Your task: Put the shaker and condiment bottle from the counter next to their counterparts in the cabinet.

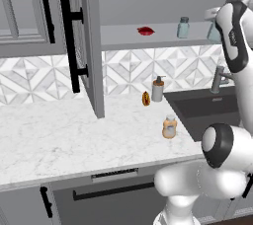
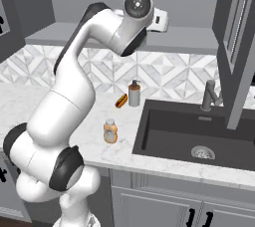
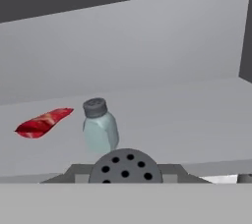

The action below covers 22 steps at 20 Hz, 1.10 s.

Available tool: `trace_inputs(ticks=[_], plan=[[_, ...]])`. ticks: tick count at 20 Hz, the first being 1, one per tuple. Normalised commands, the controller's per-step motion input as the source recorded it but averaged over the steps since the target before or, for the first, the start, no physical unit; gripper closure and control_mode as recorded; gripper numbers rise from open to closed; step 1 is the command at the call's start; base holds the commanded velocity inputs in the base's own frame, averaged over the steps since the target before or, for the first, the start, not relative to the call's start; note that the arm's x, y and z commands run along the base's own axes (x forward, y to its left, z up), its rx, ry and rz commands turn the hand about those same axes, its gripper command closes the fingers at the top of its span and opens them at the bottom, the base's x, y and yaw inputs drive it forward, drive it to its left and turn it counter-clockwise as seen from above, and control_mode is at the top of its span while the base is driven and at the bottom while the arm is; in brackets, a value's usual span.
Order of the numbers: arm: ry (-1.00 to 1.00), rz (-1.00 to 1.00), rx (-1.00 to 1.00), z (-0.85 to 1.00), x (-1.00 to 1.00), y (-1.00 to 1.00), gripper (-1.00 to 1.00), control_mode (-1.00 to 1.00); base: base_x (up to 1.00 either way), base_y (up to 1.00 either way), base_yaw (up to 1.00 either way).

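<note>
**Shaker at the shelf, bottle still to fetch**

The cabinet [image 1: 84,41] stands open, its door swung out over the desk [image 1: 59,135], and the pale shelf [image 1: 123,36] inside carries the counterparts: a red squat item [image 1: 145,31] and a teal grey-capped shaker [image 1: 183,27] just to its right. The arm is raised to shelf height at the right end, and the gripper [image 3: 125,181] points in over the shelf. In the hand view a perforated grey cap [image 3: 125,167] sits low between the jaws, so I judge them clamped narrowly on the second shaker [image 1: 213,30], held just in front of its twin and not yet set down. The condiment bottle [image 1: 169,126] stands on the desk beside the sink [image 2: 194,136], untouched. Roughly half remains: release this shaker, then carry the bottle up beside the red item.
</note>
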Motion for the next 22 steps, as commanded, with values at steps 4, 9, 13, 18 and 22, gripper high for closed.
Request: trace_inputs(ticks=[4,9,13,18,22], plan=[[0.03,0.00,0.00,-0.02,0.60,-0.26,1.00,-1.00,0.00,0.00,0.00],[0.02,0.00,0.00,-0.11,0.55,-0.16,1.00,-1.00,0.00,0.00,0.00],[0.00,0.00,-0.02,-0.18,0.42,-0.08,1.00,-1.00,0.00,0.00,0.00],[0.00,0.00,-0.01,-0.02,0.44,0.00,1.00,-1.00,0.00,0.00,0.00],[0.00,0.00,0.00,-0.02,0.43,0.00,1.00,-1.00,0.00,0.00,0.00]])
